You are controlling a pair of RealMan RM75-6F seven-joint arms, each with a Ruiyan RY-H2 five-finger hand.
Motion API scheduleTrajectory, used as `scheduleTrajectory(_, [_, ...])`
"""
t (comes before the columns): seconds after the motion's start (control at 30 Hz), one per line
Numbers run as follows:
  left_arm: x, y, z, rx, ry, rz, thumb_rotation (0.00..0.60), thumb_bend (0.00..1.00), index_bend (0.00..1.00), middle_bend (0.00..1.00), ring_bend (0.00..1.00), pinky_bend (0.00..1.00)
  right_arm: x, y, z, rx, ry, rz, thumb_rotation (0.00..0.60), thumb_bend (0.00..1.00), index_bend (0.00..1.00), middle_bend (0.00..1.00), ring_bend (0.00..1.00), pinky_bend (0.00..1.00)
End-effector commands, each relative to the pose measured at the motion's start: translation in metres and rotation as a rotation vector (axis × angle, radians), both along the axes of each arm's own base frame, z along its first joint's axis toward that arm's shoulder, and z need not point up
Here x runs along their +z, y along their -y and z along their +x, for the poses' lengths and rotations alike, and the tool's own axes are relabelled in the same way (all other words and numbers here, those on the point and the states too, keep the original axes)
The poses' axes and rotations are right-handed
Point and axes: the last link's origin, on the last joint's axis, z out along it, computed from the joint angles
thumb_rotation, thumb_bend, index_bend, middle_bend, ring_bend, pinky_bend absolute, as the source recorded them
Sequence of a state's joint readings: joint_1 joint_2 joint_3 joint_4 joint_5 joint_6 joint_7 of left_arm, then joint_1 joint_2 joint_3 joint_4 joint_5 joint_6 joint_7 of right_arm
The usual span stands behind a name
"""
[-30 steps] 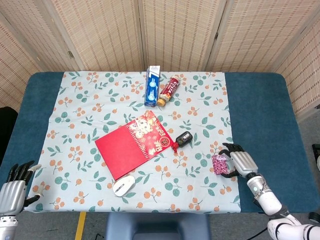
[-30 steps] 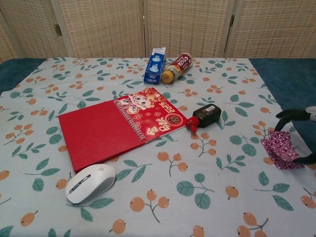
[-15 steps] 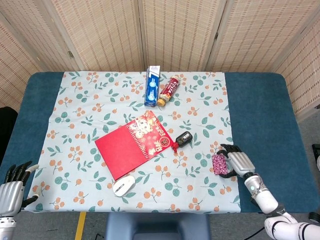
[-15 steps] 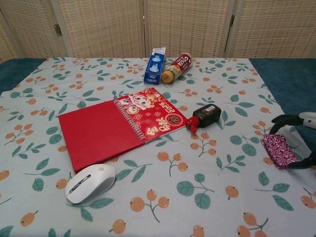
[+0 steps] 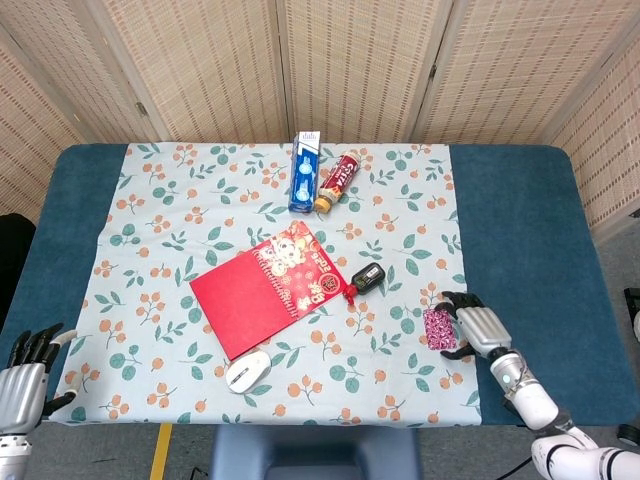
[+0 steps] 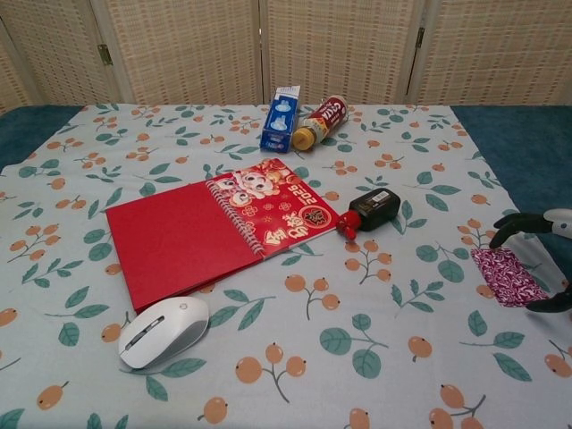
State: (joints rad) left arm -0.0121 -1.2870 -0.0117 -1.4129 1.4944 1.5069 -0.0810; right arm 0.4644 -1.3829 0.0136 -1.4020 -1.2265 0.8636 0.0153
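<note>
Blue table [image 5: 520, 215] under a leaf-and-orange print cloth [image 5: 200, 200], woven screens [image 5: 350, 60] behind; right hand [image 5: 478, 327] fingers spread around the flat purple patterned pouch [image 6: 507, 276] at the cloth's right edge, left hand [image 5: 25, 375] open, idle.

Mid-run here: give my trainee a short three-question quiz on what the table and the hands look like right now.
1. True or false: the right hand has lifted the purple patterned pouch clear of the floral cloth.
2. Multiple choice: what lies nearest the white mouse? A the blue box; B the red notebook; C the dark small bottle.
3. Fill in: the left hand holds ____.

Key
1. False: the pouch lies flat on the cloth, with the fingers curved around it.
2. B
3. nothing
</note>
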Motion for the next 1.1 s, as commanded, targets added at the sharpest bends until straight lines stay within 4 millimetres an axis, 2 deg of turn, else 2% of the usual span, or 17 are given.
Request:
scheduleTrajectory(0.03, [0.0,0.0,0.0,0.001,-0.001,0.001,0.6,0.43,0.22,0.13,0.14,0.0,0.002,-0.001,0.0,0.002,0.003,-0.007,0.54,0.21,0.21,0.09,0.0,0.0])
scheduleTrajectory(0.17, [0.0,0.0,0.0,0.0,-0.001,0.0,0.6,0.43,0.22,0.13,0.14,0.0,0.006,-0.001,-0.001,-0.002,0.003,-0.02,0.54,0.2,0.21,0.09,0.0,0.0])
scheduleTrajectory(0.53, [0.001,0.001,0.001,0.002,-0.007,0.001,0.6,0.43,0.22,0.13,0.14,0.0,-0.004,0.011,0.001,-0.004,-0.019,0.014,0.541,0.21,0.2,0.08,0.0,0.0])
scheduleTrajectory(0.97, [0.001,0.001,-0.001,0.006,-0.004,0.003,0.6,0.43,0.22,0.13,0.14,0.0,-0.004,0.002,0.002,-0.002,-0.032,0.033,0.538,0.21,0.2,0.08,0.0,0.0])
scheduleTrajectory(1.1, [0.0,0.001,-0.001,0.005,-0.004,0.003,0.6,0.43,0.22,0.13,0.14,0.0,0.002,0.003,0.004,0.003,-0.015,-0.004,0.536,0.21,0.2,0.08,0.0,0.0])
